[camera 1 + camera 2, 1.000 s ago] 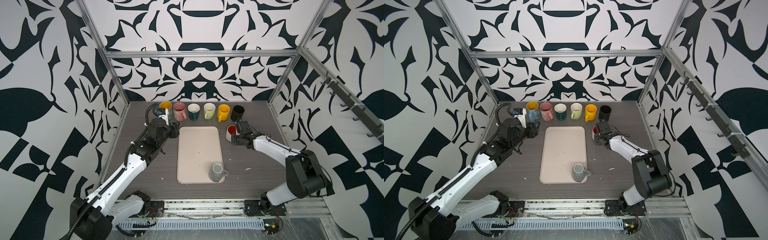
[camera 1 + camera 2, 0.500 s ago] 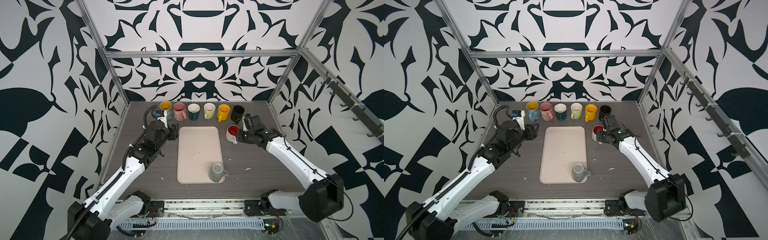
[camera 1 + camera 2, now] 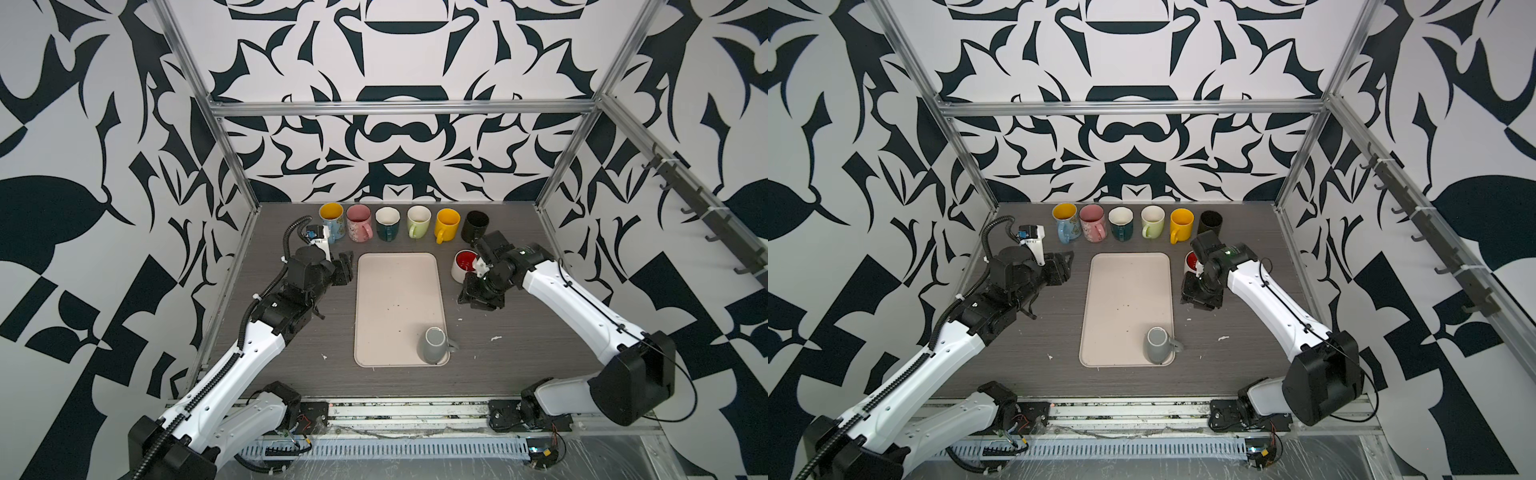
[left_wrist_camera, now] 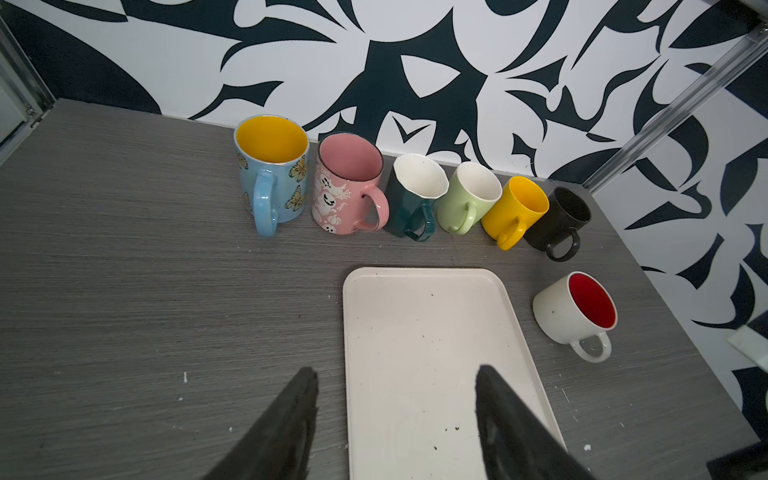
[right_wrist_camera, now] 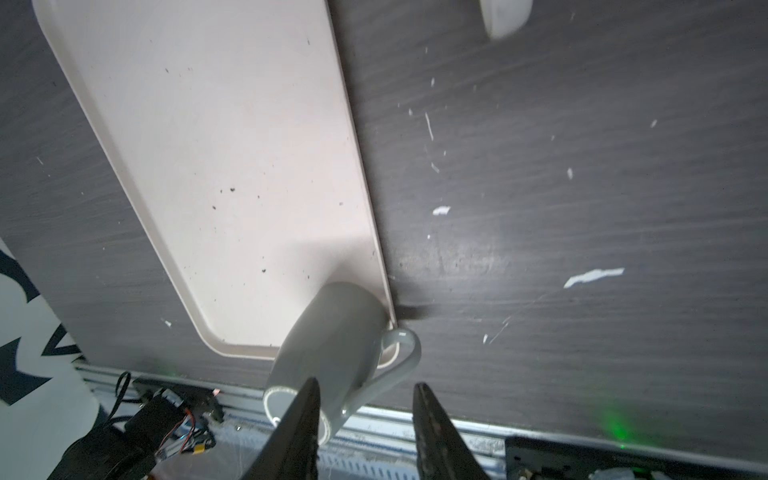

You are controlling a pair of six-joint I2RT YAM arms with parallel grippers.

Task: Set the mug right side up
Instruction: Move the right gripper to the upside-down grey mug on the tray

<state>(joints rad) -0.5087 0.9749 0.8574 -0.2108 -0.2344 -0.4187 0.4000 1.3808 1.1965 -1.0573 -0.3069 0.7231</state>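
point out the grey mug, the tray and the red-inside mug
grey mug (image 3: 432, 350), in a top view, side wall
tray (image 3: 395, 299), in a top view, bare middle
red-inside mug (image 4: 557, 316), left wrist view, white outer wall

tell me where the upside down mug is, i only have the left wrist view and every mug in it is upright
observer: the grey mug stands mouth down on the near right corner of the tray, with its handle out over the right rim.
operator: is the right gripper on it
observer: no, the right gripper hangs to the right of the tray, next to the white mug with red inside. It is well short of the grey mug.
operator: is it carrying anything
observer: no, in the right wrist view its jaws stand apart with nothing between them.
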